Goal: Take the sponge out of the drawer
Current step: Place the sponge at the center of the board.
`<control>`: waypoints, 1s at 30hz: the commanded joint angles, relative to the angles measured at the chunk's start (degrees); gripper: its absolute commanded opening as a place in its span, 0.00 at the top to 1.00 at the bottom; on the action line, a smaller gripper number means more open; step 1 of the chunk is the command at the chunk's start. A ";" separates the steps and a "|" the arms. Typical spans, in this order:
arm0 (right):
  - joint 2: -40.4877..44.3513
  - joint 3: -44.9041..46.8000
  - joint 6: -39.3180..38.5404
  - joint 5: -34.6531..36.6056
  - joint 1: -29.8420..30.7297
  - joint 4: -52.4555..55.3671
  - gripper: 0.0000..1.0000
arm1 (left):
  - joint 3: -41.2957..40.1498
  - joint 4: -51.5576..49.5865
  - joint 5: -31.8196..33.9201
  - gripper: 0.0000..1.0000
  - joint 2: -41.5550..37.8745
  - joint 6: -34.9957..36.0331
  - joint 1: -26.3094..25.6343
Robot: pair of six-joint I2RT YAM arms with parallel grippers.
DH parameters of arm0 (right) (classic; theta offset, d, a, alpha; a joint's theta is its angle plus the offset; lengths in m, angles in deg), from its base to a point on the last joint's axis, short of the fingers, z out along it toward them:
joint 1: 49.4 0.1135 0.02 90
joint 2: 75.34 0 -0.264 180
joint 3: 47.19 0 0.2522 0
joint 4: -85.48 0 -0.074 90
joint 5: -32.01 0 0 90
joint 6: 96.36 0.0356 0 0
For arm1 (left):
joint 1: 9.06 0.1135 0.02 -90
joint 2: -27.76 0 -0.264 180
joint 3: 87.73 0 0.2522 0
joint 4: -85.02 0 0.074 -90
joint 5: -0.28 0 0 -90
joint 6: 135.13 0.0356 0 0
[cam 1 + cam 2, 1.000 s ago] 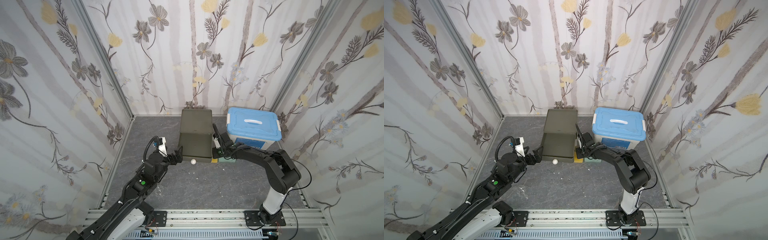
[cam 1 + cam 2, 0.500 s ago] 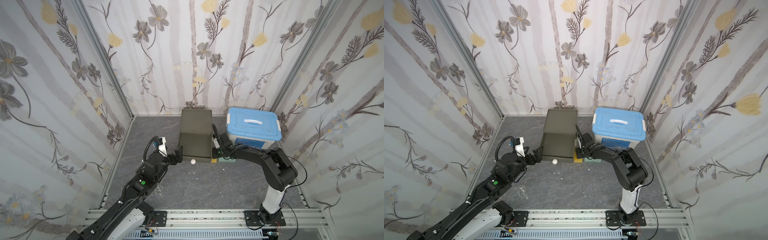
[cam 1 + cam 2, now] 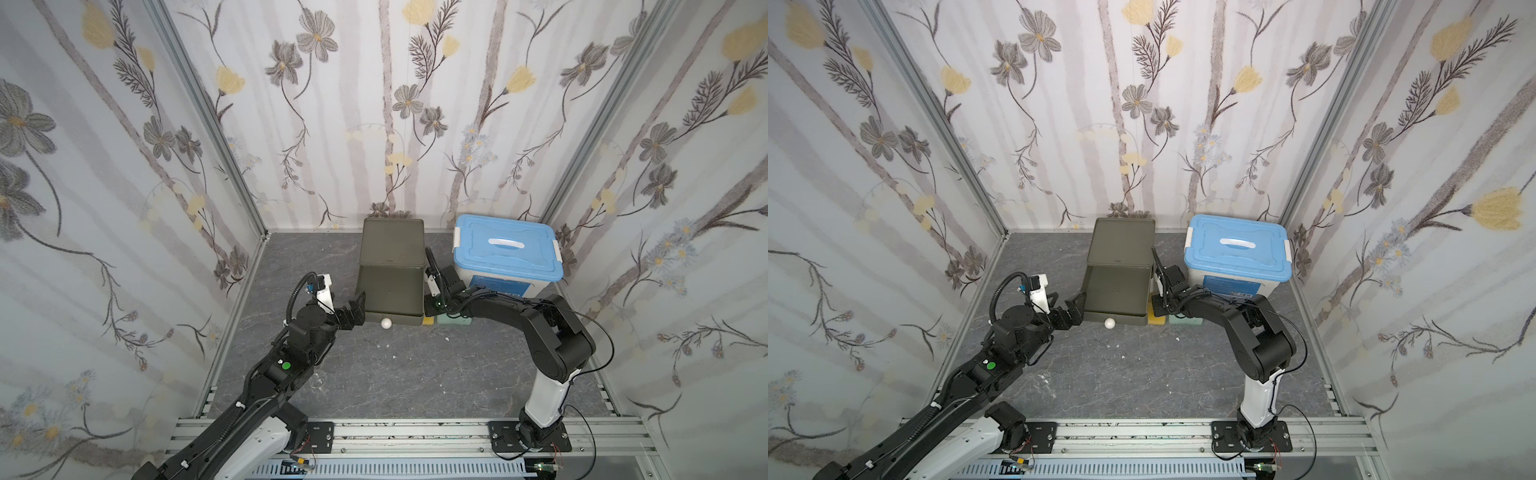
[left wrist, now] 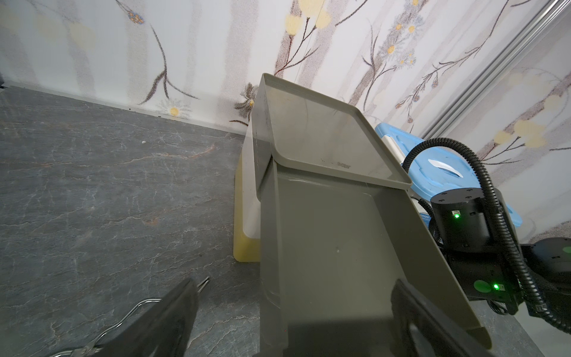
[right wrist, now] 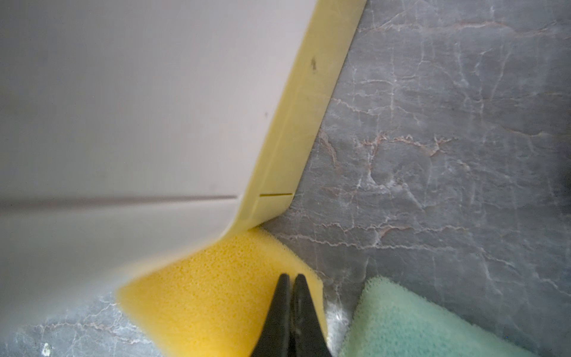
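One olive drawer (image 3: 390, 293) stands pulled out from its cabinet (image 3: 392, 243), with one white knob (image 3: 386, 323) on its front. Two sponges lie on the tabletop (image 3: 395, 374) outside the drawer, just beside its front right corner: one yellow sponge (image 5: 216, 287) against the cabinet base and one green sponge (image 5: 417, 318) next to it. One blue-lidded box (image 3: 507, 249) sits behind them. The left end effector (image 4: 293, 315) is spread wide at the drawer's front left corner. The right end effector (image 5: 289, 278) is pressed together, its tips over the yellow sponge.
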 commanded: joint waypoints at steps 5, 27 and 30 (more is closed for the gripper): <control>0.28 0.73 -1.34 -0.60 -0.17 -1.95 1.00 | 0.29 0.62 0.58 0.00 0.13 0.44 0.04; 0.55 0.69 -1.91 -0.94 -0.48 -2.61 1.00 | 0.30 0.93 0.57 0.00 0.55 0.15 0.04; 2.44 1.79 -1.58 -2.45 -0.63 -3.25 1.00 | 0.39 0.98 0.48 0.00 0.76 0.13 0.04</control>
